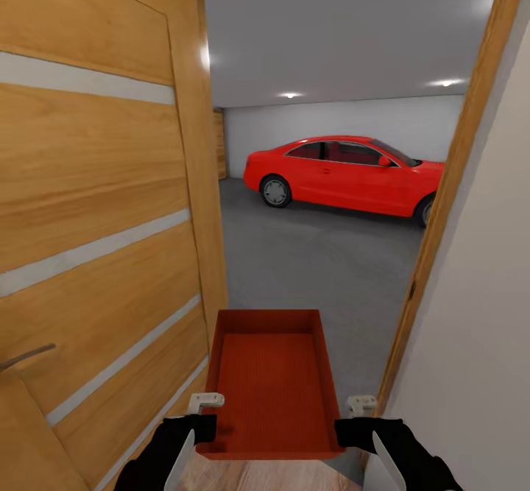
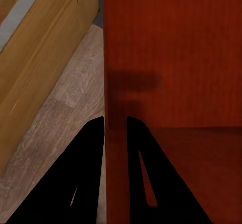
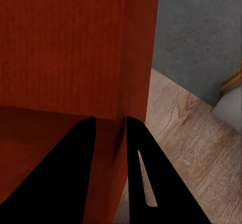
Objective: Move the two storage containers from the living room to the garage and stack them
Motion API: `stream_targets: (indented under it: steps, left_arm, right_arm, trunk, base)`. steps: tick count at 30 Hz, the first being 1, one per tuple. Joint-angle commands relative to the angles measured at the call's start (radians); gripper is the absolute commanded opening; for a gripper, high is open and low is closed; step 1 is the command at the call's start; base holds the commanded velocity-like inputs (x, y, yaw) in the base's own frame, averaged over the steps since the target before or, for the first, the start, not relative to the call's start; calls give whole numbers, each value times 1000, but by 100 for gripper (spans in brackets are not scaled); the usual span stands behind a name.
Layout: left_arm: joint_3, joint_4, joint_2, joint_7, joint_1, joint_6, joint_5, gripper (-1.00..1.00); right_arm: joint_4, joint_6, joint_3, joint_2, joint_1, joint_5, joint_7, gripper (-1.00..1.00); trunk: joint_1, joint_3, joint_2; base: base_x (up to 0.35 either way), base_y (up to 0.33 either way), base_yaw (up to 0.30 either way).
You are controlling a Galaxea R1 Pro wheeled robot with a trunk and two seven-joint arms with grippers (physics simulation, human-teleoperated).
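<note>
A red-orange storage container [image 1: 269, 380] hangs low in the head view, carried between both arms in a doorway. My left gripper [image 1: 207, 432] is shut on its left wall, one finger inside and one outside, as the left wrist view shows [image 2: 116, 126]. My right gripper [image 1: 347, 431] is shut the same way on the right wall [image 3: 110, 124]. The container [image 2: 171, 58] [image 3: 65, 48] is empty. Beyond the doorway lies the garage with its dark grey concrete floor [image 1: 309, 263]. Light wood plank flooring [image 3: 186, 148] is under the container's near end.
An open orange-brown wooden door [image 1: 96, 241] with frosted stripes stands close on the left. The wooden door frame [image 1: 449, 196] and a pale wall [image 1: 486, 329] are close on the right. A red car [image 1: 346, 174] is parked at the back of the garage.
</note>
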Motion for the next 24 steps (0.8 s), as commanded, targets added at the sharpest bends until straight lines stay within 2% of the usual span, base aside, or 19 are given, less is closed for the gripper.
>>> stream_targets:
  steps: [1, 6, 17, 24]
  left_arm:
    - [5, 0, 1, 6, -1, 6, -23, -100]
    - [5, 0, 1, 6, -1, 6, -22, -100]
    - [5, 0, 1, 6, -1, 5, -21, -100]
    - [5, 0, 1, 6, -1, 5, -22, -100]
  right_arm:
    - [-3, -57, 8, -5, -1, 10, -3, -100]
    - [-3, -57, 8, -5, -1, 10, -3, -100]
    - [-3, -57, 8, -5, -1, 10, -4, -100]
    - [-3, -57, 9, -5, -1, 10, -4, -100]
  trunk:
    - [0, -2, -1]
    - [0, -2, -1]
    - [0, -2, -1]
    - [0, -2, -1]
  base:
    - [102, 276, -5]
    - [79, 170, -151]
    - [7, 13, -267]
    - [178, 147, -275]
